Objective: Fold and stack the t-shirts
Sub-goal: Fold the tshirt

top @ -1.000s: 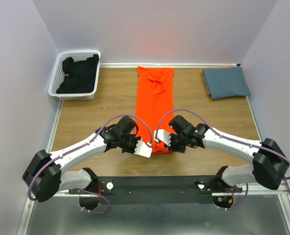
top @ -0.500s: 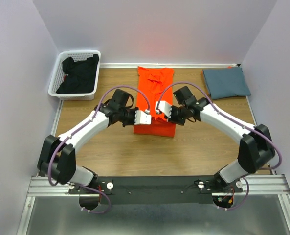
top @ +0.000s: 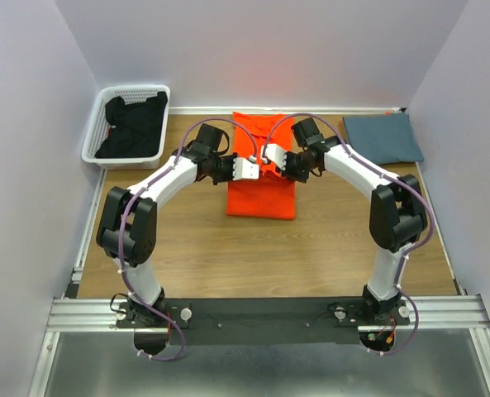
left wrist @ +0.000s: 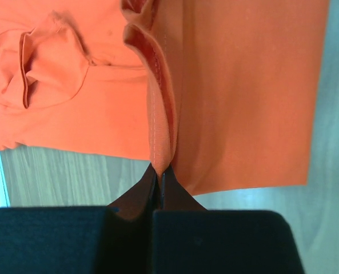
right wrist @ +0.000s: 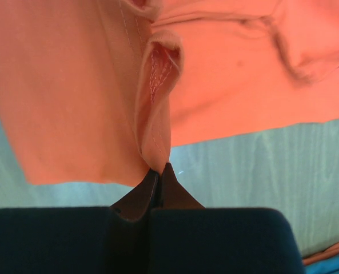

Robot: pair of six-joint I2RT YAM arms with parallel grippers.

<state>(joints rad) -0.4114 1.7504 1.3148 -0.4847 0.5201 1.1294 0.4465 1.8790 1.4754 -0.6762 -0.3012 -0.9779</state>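
Now we see both arms stretched out over the middle of the table [top: 187, 240], their wrists close together above the orange t-shirt [top: 261, 197]. Our left gripper [top: 246, 168] has its jaws clenched on a pinch of the orange cloth. In the left wrist view the two dark tips meet with a hemmed edge squeezed between them, and the fabric runs away from that pinch as a raised ridge. Our right gripper [top: 273, 155] does likewise. Its jaws grip a stitched edge of the same shirt, which stands up as a narrow loop in the right wrist view. The two pinches sit near each other, the left one toward the shirt's left side and the right one toward its right.

The shirt lies as a narrow strip in the centre of the table's far half. Its near end is flat and straight-edged on the wood, and its far end reaches the back edge. We find the blue-grey t-shirt [top: 382, 138] folded flat in the far right corner, well apart from the orange one. A white basket [top: 96, 150] in the far left corner holds dark cloth [top: 133, 124].
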